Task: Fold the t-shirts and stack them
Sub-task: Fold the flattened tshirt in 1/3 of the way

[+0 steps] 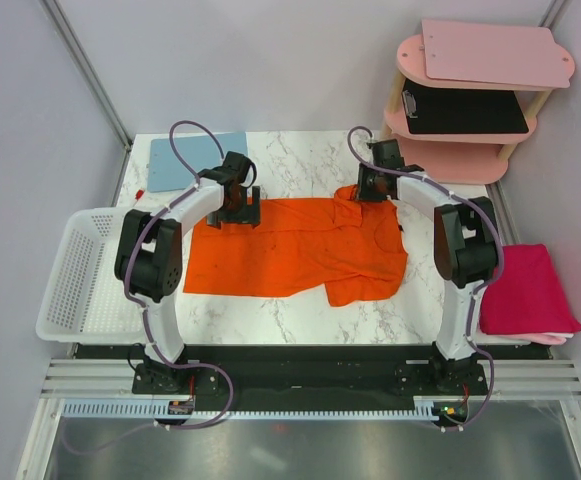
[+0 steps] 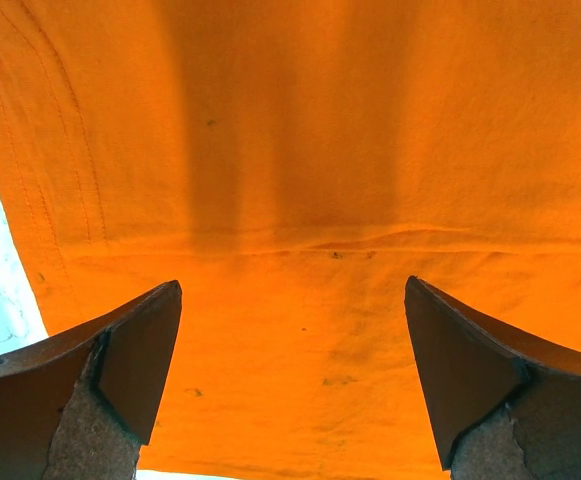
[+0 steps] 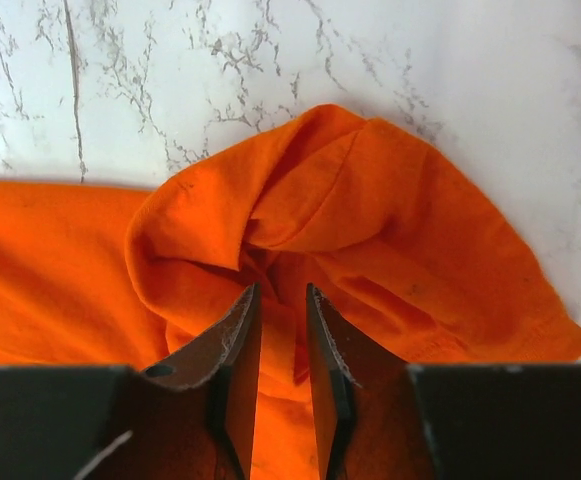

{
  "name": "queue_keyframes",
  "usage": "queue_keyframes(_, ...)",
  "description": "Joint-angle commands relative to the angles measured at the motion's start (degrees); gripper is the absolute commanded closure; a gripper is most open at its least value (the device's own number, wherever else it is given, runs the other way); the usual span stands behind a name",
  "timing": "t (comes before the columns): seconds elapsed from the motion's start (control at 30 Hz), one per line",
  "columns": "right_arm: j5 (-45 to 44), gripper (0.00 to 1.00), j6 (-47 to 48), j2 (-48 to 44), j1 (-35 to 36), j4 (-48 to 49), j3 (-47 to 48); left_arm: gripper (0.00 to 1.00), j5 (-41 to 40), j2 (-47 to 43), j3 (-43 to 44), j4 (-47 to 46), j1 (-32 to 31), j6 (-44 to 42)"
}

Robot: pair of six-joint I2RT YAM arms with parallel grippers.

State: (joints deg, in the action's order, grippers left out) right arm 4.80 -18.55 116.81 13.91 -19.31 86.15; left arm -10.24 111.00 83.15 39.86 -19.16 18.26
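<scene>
1. Orange t-shirt [image 1: 290, 250]: lies spread on the marble table [image 1: 300, 165], with one bunched fold at its far right corner
2. Left gripper [image 2: 292, 290]: I see it over the orange t-shirt's far left edge, jaws fully apart, nothing between them
3. Right gripper [image 3: 282, 292]: jaws nearly together, closing over that bunched fold
4. Magenta t-shirt [image 1: 525, 290]: folded, well right of the orange t-shirt
5. White basket [image 1: 70, 270]: left of the orange t-shirt, apart from it

The orange t-shirt [image 1: 290, 255] lies spread mid-table [image 1: 300, 165], its far right corner bunched. The magenta t-shirt [image 1: 525, 290] lies folded at the right edge.
</scene>
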Motion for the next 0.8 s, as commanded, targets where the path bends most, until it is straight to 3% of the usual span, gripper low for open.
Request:
queue_keyframes(0.0, 4.51, 0.69, -2.37, 3.15, 0.06, 2.79, 1.04, 0.01, -0.92, 0.18, -0.10, -1.80, -0.18, 0.46)
queue_keyframes(0.2, 7.68, 0.74, -2.90, 4.39, 0.15, 2.44, 1.39, 0.01, -1.27, 0.18, -0.19, -1.89, -0.18, 0.37)
queue_keyframes(0.33, 7.86, 1.00, -2.64, 1.67, 0.24, 2.87, -0.97, 0.01, -1.36, 0.09, -0.10, -1.80, -0.27, 0.37)
queue_keyframes(0.77, 4.87, 1.00, -3.16, -19.33, 0.15, 5.25, -13.45, 0.01, -1.36, 0.18, -0.10, -1.89, -0.44, 0.64)
